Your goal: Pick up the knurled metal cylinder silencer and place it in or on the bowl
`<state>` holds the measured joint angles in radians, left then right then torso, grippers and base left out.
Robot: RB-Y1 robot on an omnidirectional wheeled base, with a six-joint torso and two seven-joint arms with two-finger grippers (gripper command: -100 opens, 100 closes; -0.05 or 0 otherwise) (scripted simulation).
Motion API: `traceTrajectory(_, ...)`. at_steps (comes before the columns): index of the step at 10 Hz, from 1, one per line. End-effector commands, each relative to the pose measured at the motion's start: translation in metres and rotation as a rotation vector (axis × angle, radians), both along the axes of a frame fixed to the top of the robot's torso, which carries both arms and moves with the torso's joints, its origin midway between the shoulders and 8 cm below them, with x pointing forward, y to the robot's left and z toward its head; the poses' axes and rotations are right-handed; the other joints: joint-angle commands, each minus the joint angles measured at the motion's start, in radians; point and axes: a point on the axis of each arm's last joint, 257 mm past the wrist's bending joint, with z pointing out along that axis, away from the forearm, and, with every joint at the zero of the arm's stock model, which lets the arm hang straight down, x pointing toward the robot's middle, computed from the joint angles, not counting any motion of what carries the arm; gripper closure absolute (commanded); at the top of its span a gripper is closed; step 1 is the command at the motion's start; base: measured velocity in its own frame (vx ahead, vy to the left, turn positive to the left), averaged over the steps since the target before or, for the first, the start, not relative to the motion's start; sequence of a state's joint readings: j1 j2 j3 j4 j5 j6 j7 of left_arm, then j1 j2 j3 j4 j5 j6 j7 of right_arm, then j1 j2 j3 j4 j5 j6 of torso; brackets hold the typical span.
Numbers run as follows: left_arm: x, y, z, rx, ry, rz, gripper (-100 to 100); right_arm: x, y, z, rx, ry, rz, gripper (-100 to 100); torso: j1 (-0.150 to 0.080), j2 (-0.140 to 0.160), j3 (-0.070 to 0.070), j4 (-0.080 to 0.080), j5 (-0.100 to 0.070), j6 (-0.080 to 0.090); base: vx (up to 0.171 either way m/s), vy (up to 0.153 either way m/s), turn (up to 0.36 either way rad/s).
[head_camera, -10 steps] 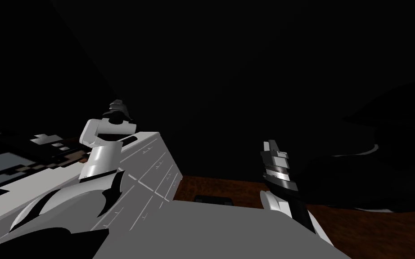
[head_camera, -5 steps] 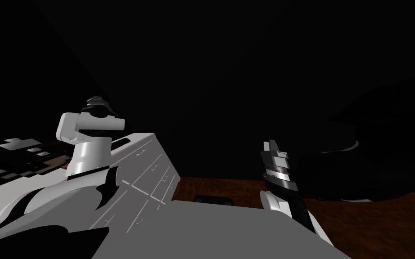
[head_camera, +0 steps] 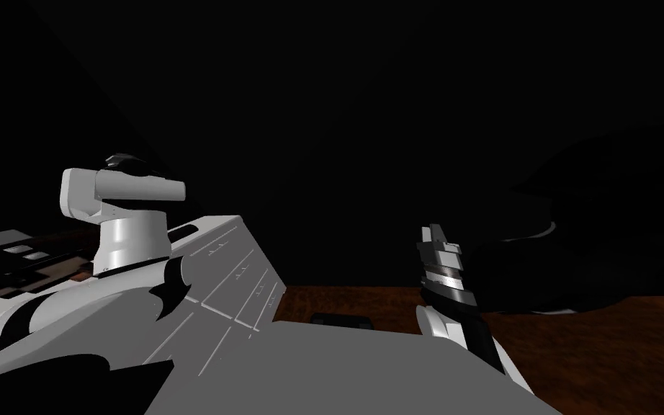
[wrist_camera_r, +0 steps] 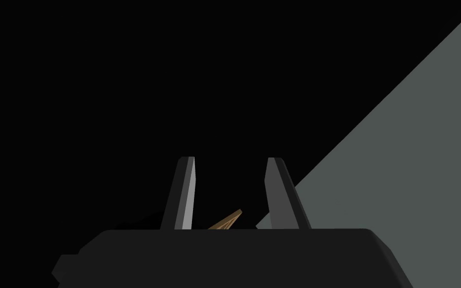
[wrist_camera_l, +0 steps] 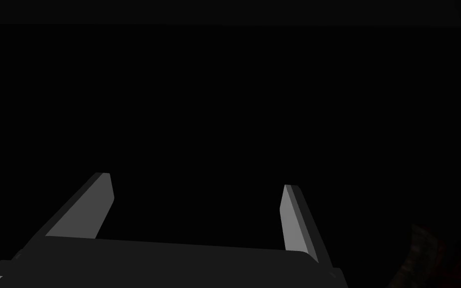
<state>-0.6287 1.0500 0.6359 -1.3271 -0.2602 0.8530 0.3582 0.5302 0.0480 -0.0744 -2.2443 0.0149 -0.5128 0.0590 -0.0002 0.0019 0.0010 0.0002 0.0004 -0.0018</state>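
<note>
Zero steps of the task are looking done. Nothing is being held, so by my judgement both the pick-up and the placing in the bowl are remaining.

Head view: the left arm point(head_camera: 123, 216) is standing raised above a white drawer cabinet point(head_camera: 233, 270). The right arm point(head_camera: 444, 272) is hanging low over a reddish-brown wood floor point(head_camera: 374, 302). Most else is lying in a black area.

Left wrist view: the left gripper point(wrist_camera_l: 194, 180) is showing its jaws spread wide, gripping nothing and facing black.

Right wrist view: the right gripper point(wrist_camera_r: 229, 160) is showing its jaws narrower, roughly half spread, with a clear gap and nothing in them. A flat grey-green plane point(wrist_camera_r: 399, 150) is lying beyond, and a thin tan sliver point(wrist_camera_r: 227, 220) is peeking past the gripper body.

Cylinder location: cannot tell, so I am leaving its pointing direction and long axis unjudged. Bowl likewise.
</note>
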Motion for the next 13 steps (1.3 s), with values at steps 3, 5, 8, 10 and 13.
traceTrajectory(3, -0.030, 0.028, -0.011, -0.122, -0.025, 0.079, -100, 0.000, 0.000, 0.000, 0.000, 0.000, 0.000, 0, 0.000, 0.000, 0.000, 0.000, 0.000, 0.000, 0.009, -0.016, -0.064)
traceTrajectory(5, -0.057, 0.045, -0.014, -0.217, -0.064, 0.137, -100, 0.000, 0.000, 0.000, 0.000, 0.000, 0.000, 0, 0.000, 0.000, 0.000, 0.000, 0.000, 0.000, 0.016, -0.012, -0.085)
traceTrajectory(8, -0.080, 0.063, -0.034, -0.337, -0.084, 0.196, -100, 0.000, 0.000, 0.000, 0.000, 0.000, 0.000, 0, 0.001, 0.000, 0.000, 0.000, 0.000, 0.000, 0.007, -0.002, -0.051)
traceTrajectory(10, -0.102, 0.069, -0.036, -0.415, -0.129, 0.234, -100, 0.000, 0.000, 0.000, 0.000, 0.000, 0.000, 0, 0.001, 0.000, 0.000, 0.000, 0.000, 0.000, 0.007, 0.000, -0.058)
traceTrajectory(13, -0.121, 0.077, -0.060, -0.536, -0.145, 0.281, -100, 0.000, 0.000, 0.000, 0.000, 0.000, 0.000, 0, 0.001, 0.000, 0.000, 0.000, 0.001, 0.000, 0.008, 0.005, -0.040)
